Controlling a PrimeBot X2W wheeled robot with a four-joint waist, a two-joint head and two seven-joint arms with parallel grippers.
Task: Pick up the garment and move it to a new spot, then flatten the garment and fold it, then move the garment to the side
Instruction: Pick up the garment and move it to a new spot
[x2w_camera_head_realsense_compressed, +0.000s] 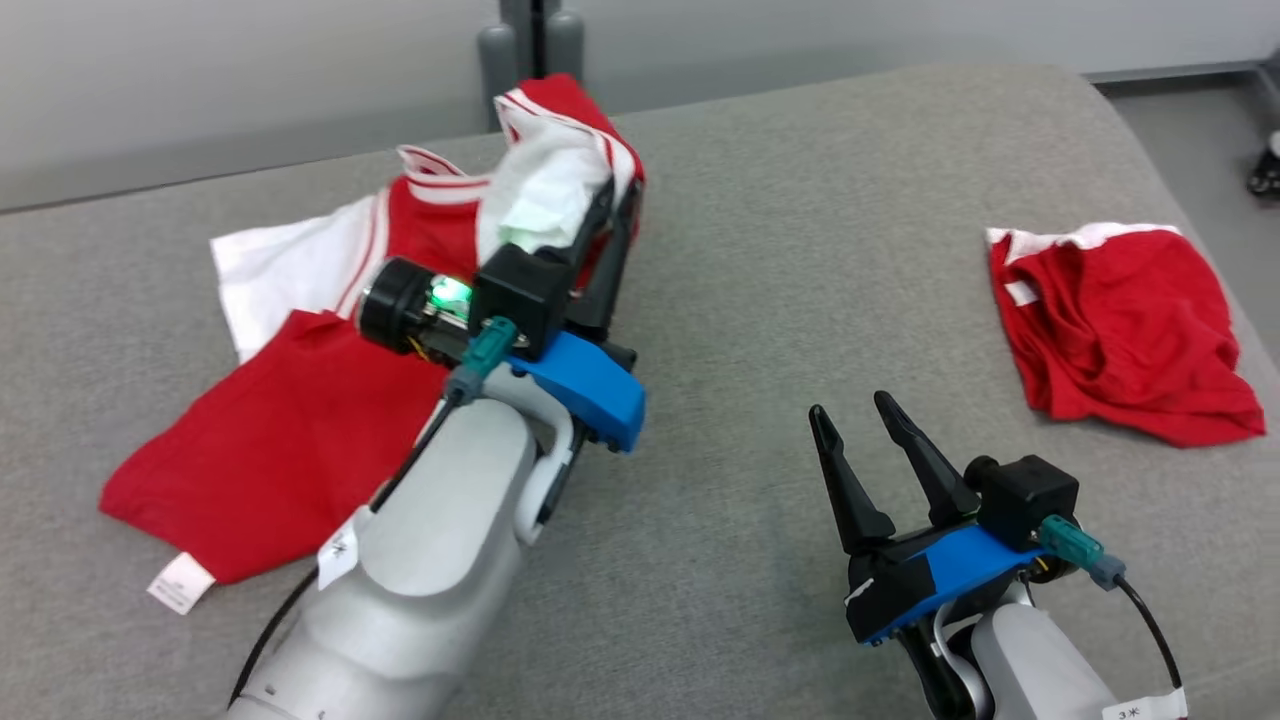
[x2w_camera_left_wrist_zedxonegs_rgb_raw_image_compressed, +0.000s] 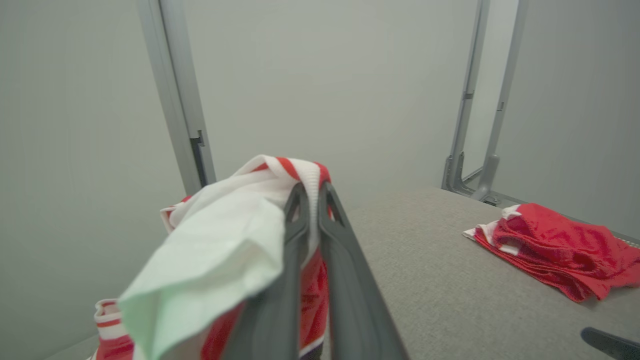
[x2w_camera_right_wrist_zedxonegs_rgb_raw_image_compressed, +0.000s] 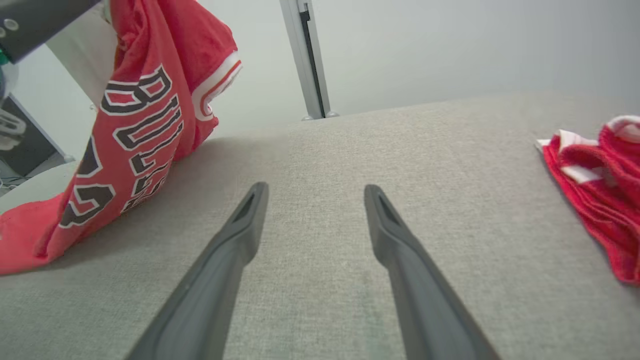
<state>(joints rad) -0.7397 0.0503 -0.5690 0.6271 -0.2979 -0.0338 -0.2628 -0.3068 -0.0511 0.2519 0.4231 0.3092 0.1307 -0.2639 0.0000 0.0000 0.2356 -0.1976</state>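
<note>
Presently the pick-up is in hand: the left gripper (x2w_camera_head_realsense_compressed: 620, 195), jaws pinched on a striped edge of the garment (x2w_camera_head_realsense_compressed: 300, 420), holds it raised just left of centre while the hem lies on the grey surface (x2w_camera_head_realsense_compressed: 750, 250). Next, in my judgement: let go of the garment, laying it down on the table. Left forearm reaches forward, fingers angled up; right gripper (x2w_camera_head_realsense_compressed: 852, 408) sits low, near right, spread wide, empty.

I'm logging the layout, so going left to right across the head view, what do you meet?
jersey → right hand → crumpled red garment
</note>
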